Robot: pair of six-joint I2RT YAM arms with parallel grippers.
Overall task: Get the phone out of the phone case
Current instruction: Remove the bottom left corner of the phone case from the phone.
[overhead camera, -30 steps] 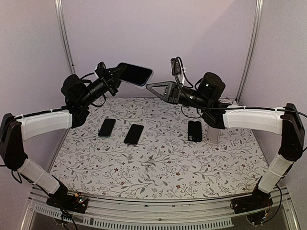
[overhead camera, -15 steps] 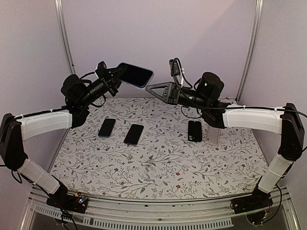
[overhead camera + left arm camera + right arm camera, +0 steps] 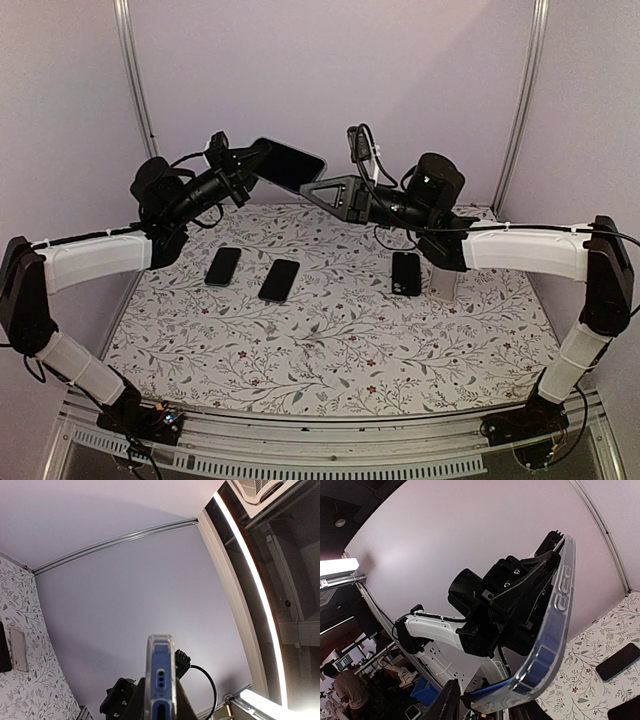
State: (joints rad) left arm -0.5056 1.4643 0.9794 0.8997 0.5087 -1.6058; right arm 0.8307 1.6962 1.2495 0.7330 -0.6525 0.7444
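A blue phone in a clear case (image 3: 292, 164) is held high above the back of the table. My left gripper (image 3: 250, 165) is shut on its left end. In the left wrist view the phone (image 3: 160, 675) stands edge-on between my left gripper's jaws (image 3: 160, 702). My right gripper (image 3: 308, 190) meets the phone's lower right corner. In the right wrist view the case's curved corner (image 3: 552, 630) lies between my right gripper's jaws (image 3: 487, 707), which are partly open. The left gripper (image 3: 510, 595) shows behind the phone.
Three dark phones lie on the floral table cover (image 3: 330, 350): one at left (image 3: 223, 266), one next to it (image 3: 279, 280), one at right (image 3: 406, 272). A pale empty case (image 3: 443, 283) lies beside the right one. Metal posts (image 3: 135, 90) stand at the back.
The left gripper has hardly moved the phone. The right gripper has opened partway at the phone's corner.
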